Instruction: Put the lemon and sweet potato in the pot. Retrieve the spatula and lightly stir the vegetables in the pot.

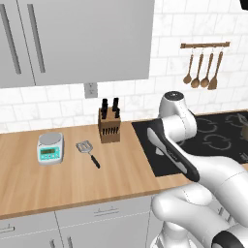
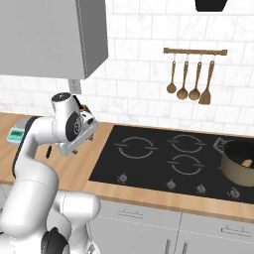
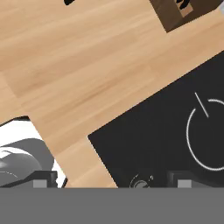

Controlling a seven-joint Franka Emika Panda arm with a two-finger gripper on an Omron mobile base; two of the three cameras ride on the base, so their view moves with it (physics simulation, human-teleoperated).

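Evidently the pot (image 2: 240, 162) holds something orange-brown, so fetching the spatula (image 1: 87, 151) is in hand; the open, empty end effector (image 2: 82, 140) must cross the surface (image 1: 58, 184) leftward and descend over its handle.

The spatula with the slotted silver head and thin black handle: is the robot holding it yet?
No. The slotted silver spatula with a black handle lies on the wooden counter beside the small white kitchen scale, with no gripper on it.

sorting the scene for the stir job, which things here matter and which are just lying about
Part of the job: spatula on the counter; pot on the stove, something brown-orange inside, likely the sweet potato.
Just lying about: kitchen scale, knife block, hanging wooden utensils.
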